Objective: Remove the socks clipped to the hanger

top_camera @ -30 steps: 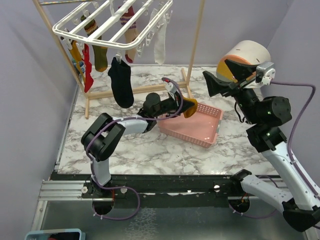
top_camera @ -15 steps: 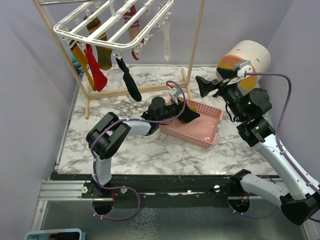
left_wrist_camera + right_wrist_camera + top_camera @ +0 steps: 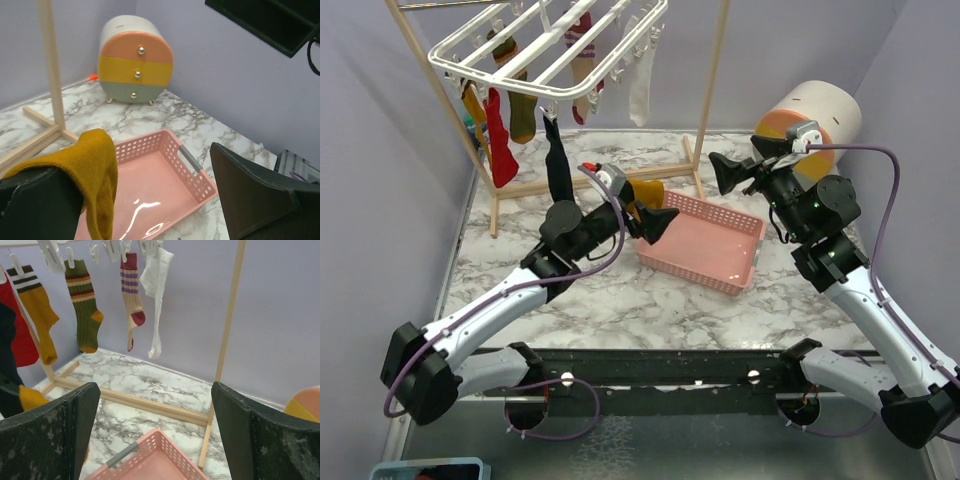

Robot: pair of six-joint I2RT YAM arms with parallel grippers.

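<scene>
White plastic hanger (image 3: 550,48), a rack of parallel bars, is sitting at upper left of the top view. The socks are dangling limp from its clips: red sock (image 3: 498,140), olive sock (image 3: 521,115), black sock (image 3: 558,168), striped sock (image 3: 582,70), white sock (image 3: 640,85). All are soft, light knit with no stiffness, likely stretching before the clip lets go, so pinching the leg just under the clip looks best. At centre, the left gripper (image 3: 642,205) is holding its fingers wide apart. A ribbed mustard sock (image 3: 95,170) is draping loose over one finger, unpinched and probably ready to slide off. It is beside the left corner of the pink perforated basket (image 3: 690,275) on the marble bench (image 3: 620,300). At right, the right gripper (image 3: 732,172) is hovering, fingers spread, empty.
</scene>
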